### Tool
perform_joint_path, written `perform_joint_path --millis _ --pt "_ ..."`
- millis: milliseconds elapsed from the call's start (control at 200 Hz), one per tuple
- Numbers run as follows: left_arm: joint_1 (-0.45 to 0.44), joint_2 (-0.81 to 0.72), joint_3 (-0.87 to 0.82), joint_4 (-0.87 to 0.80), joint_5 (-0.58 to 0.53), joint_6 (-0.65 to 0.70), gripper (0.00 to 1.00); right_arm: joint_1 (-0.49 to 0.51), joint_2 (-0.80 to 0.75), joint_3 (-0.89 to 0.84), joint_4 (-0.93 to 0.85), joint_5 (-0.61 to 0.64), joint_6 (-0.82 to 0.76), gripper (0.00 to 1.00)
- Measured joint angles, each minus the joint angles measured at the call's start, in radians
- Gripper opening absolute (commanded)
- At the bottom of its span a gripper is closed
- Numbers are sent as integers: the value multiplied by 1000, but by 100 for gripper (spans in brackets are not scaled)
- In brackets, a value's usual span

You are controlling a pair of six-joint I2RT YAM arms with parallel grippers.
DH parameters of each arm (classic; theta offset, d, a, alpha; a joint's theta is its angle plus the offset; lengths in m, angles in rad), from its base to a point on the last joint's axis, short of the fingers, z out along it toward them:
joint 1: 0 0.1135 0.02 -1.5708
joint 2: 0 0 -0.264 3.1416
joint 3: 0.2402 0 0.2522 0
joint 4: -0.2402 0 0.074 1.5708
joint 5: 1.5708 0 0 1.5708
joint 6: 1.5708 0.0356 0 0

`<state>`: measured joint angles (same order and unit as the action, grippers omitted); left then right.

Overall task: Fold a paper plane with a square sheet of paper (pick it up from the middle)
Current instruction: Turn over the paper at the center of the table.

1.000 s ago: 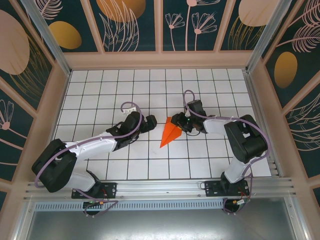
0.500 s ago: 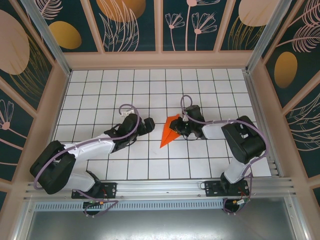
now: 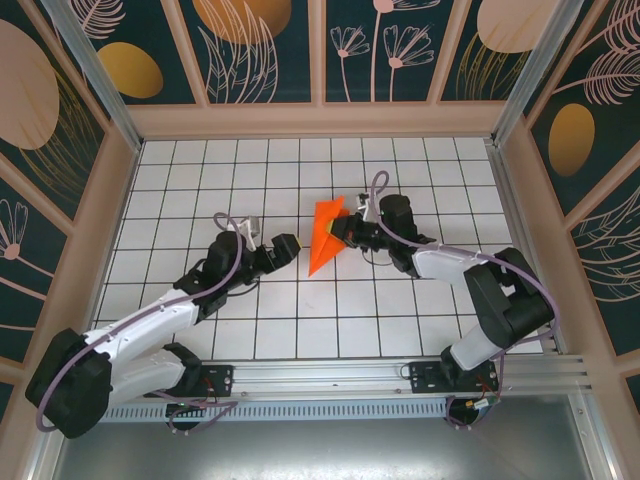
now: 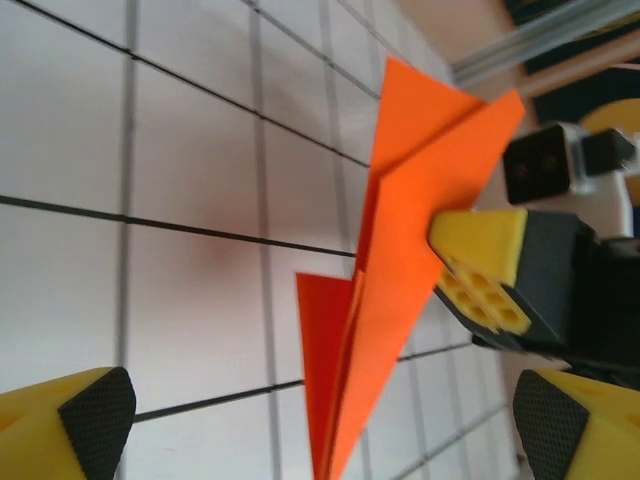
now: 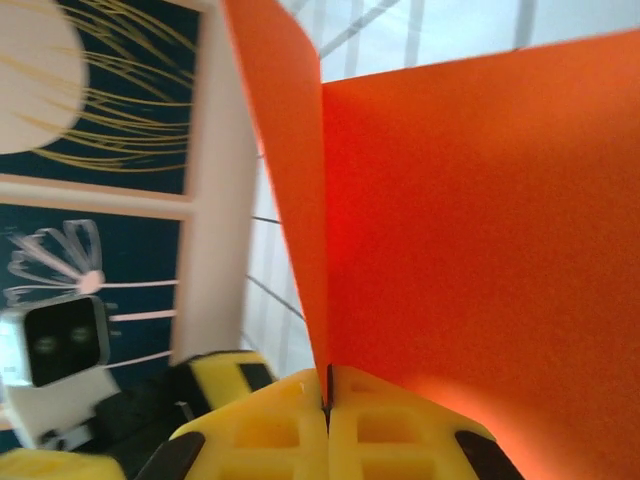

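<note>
Right pincer (image 5: 328,405) is clamped tight on the paper plane (image 3: 325,235), with the fold line nipped between its yellow pads (image 5: 262,432) and the wings flaring up from the tips. Left pincer (image 3: 292,247) is spread wide just short of the plane, which hangs ahead of its gap. It isn't touching the paper. White tiled desk (image 3: 200,180) lies below.

Matt, creased paper plane (image 4: 400,280)
</note>
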<state>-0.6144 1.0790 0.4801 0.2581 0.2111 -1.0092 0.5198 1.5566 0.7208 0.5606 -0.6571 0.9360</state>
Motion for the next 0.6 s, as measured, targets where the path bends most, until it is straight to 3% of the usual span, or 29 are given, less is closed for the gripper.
perform_joint_path --millis 285,600 --pt "13 48 -6 212 236 -91 98 15 -2 29 132 -87 141 8" --pt "14 119 17 315 304 -142 84 39 -4 30 203 -124 227 8"
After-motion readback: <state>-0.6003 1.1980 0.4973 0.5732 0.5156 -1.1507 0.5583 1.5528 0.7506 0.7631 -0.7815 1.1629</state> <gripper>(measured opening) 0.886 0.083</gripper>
